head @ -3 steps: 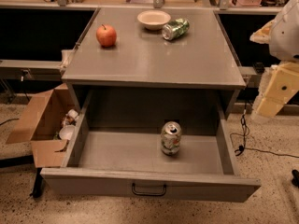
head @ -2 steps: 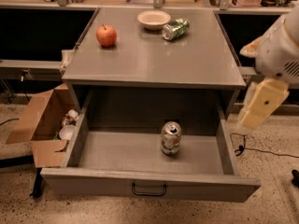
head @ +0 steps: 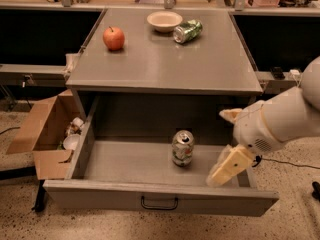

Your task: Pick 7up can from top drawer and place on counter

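The 7up can (head: 182, 147) stands upright in the open top drawer (head: 160, 195), near the middle of its floor. The grey counter (head: 160, 66) lies above it. My gripper (head: 228, 141) hangs over the right part of the drawer, to the right of the can and apart from it. Its two cream fingers (head: 227, 166) stand spread apart and hold nothing. The white arm reaches in from the right edge.
On the counter are a red apple (head: 114, 38), a shallow bowl (head: 164, 20) and a dented green can (head: 187, 31) lying on its side. An open cardboard box (head: 42, 134) with rubbish stands on the floor, left of the drawer. A wooden bench runs behind.
My arm has come in from the right edge, moving left and down, so the gripper now hangs over the drawer's right side. The can has not moved.
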### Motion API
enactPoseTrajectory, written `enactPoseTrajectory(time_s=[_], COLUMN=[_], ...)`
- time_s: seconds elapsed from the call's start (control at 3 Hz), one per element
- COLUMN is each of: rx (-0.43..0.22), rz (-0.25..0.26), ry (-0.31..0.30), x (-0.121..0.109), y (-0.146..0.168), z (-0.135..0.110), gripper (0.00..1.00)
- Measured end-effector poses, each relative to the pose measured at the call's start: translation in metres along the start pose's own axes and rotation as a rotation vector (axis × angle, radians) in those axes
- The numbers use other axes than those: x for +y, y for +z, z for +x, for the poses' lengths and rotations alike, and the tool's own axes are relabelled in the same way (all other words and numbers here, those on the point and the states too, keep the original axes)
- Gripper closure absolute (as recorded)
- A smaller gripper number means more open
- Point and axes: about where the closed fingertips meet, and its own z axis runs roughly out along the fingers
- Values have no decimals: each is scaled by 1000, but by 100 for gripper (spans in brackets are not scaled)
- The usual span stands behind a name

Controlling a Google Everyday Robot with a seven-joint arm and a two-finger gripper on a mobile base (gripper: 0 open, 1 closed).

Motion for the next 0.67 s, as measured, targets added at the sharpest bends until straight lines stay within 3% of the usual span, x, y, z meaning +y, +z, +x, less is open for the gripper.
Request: enactPoseTrajectory(time_s=[0.33,0.67], rx=[-105,-105], rz=[10,11], ry=[36,36], x=[-3,-3], y=[12,12], z=[-14,-14], gripper=[0,0])
